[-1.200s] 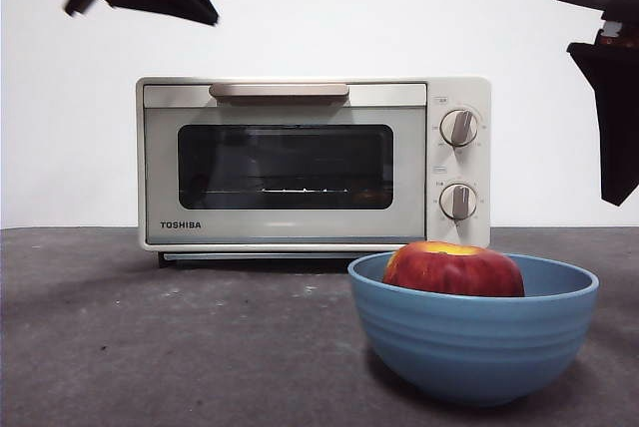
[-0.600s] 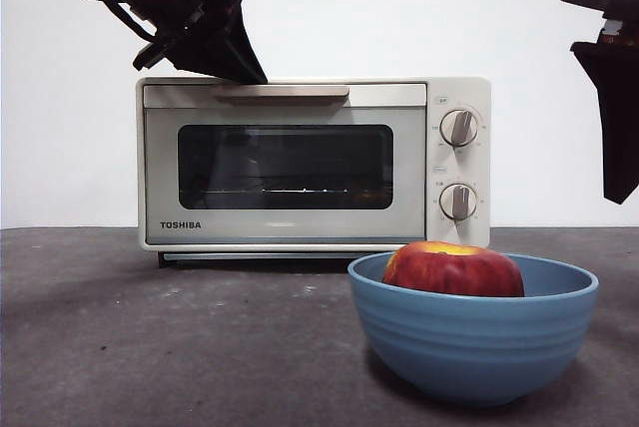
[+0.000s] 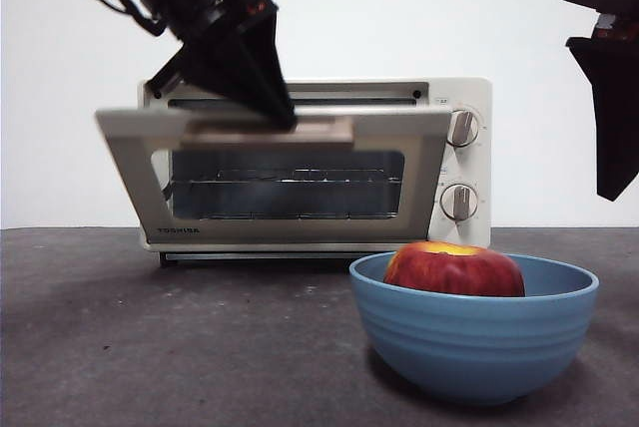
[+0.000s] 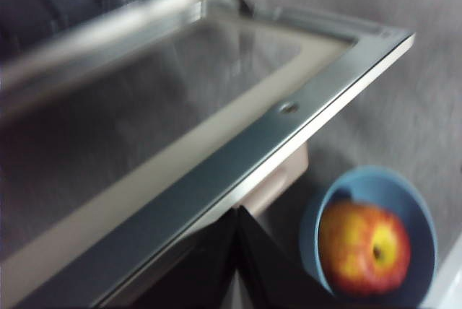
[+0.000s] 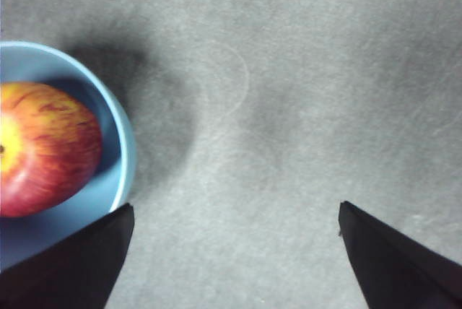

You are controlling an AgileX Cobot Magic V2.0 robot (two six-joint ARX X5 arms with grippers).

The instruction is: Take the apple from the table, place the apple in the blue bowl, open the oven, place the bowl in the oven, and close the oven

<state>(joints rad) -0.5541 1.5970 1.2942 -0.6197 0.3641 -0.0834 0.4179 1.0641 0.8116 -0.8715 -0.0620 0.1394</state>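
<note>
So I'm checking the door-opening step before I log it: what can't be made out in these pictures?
- Left gripper on the oven handle: front view, its dark body covers the contact; left wrist view is motion-blurred.
- Knob markings: front view, too small.
- Blue bowl inside, beneath the apple: hidden by its wall.
- Right gripper: cut off by the front view's edge.

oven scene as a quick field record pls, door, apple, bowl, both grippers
oven door: partly open, tilted forward, wire rack visible inside
door handle: left gripper on it
left jaws: together in the left wrist view
apple: in the blue bowl
bowl place: on the table, in front of the oven, near its knob side
right gripper: open, holds nothing, above the table beside the bowl
step not yet done: bowl into oven
</note>
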